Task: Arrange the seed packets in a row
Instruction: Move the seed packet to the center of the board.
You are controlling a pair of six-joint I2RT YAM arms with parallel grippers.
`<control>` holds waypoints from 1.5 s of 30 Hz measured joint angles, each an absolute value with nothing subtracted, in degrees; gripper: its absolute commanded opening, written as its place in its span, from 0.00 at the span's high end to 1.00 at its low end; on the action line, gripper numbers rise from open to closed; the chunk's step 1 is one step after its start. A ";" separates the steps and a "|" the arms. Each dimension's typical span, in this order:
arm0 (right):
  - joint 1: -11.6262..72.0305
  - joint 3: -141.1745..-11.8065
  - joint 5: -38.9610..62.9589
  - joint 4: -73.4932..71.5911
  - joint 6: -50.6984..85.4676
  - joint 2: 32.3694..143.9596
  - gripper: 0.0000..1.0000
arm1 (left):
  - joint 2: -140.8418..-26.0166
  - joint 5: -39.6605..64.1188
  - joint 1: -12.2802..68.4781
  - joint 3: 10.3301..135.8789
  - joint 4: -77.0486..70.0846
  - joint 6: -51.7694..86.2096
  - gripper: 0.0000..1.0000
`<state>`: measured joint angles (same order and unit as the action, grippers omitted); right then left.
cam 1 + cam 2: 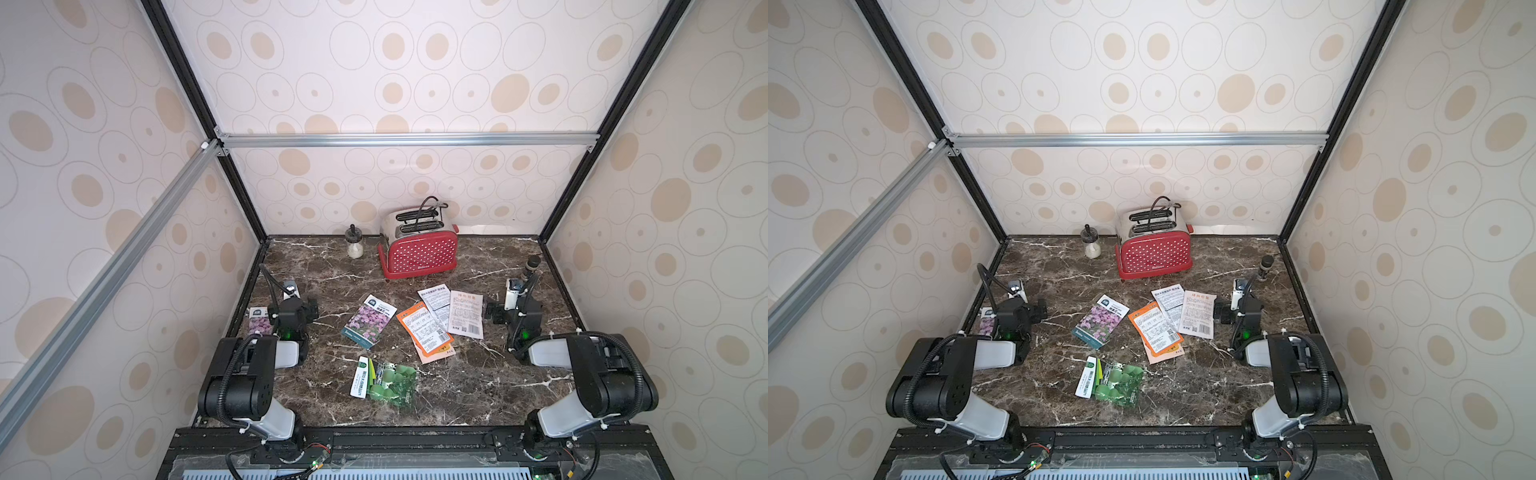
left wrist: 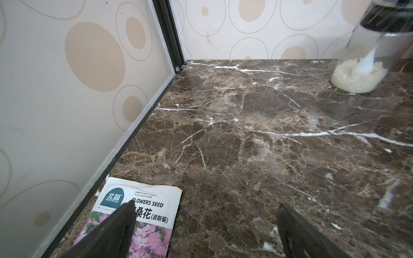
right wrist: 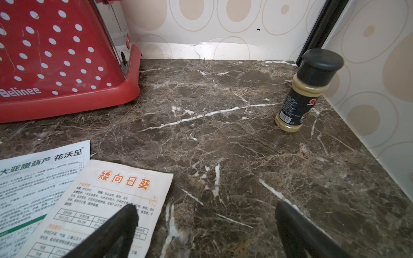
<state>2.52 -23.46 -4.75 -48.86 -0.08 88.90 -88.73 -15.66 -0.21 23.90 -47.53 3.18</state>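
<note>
Seed packets lie scattered on the marble table (image 1: 478, 395). A purple-flower packet (image 1: 368, 321) is in the middle. Two orange-backed packets (image 1: 424, 330) overlap a white-backed packet (image 1: 435, 303) and a white packet with orange text (image 1: 466, 313). Two overlapping green-gourd packets (image 1: 390, 380) lie nearer the front. Another purple-flower packet (image 2: 143, 214) lies by the left wall. My left gripper (image 2: 206, 203) is open, with one finger over that packet. My right gripper (image 3: 205, 205) is open, with one finger over the orange-text packet (image 3: 116, 201). Neither holds anything.
A red polka-dot toaster (image 1: 419, 245) stands at the back centre. A glass jar with a black lid (image 1: 354, 243) is to its left. A spice bottle (image 3: 306, 93) stands near the right wall. Patterned walls close three sides.
</note>
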 measured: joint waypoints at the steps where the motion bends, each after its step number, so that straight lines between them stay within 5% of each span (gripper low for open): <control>1: 2.52 -23.46 -4.75 -48.86 -0.08 88.90 0.00 | -88.73 -15.66 -0.21 23.90 -47.51 3.18 0.01; 35: 2.68 -23.53 -6.15 -47.99 -0.03 88.58 0.00 | -88.49 -17.12 0.19 23.94 -47.03 3.22 0.01; 45: 4.27 -33.98 -12.49 -26.50 4.43 76.62 0.02 | -78.37 -21.30 3.42 48.38 -13.61 3.77 0.01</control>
<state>4.27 -33.98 -12.49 -26.50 4.43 76.62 -78.37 -21.30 3.42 48.38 -13.61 3.77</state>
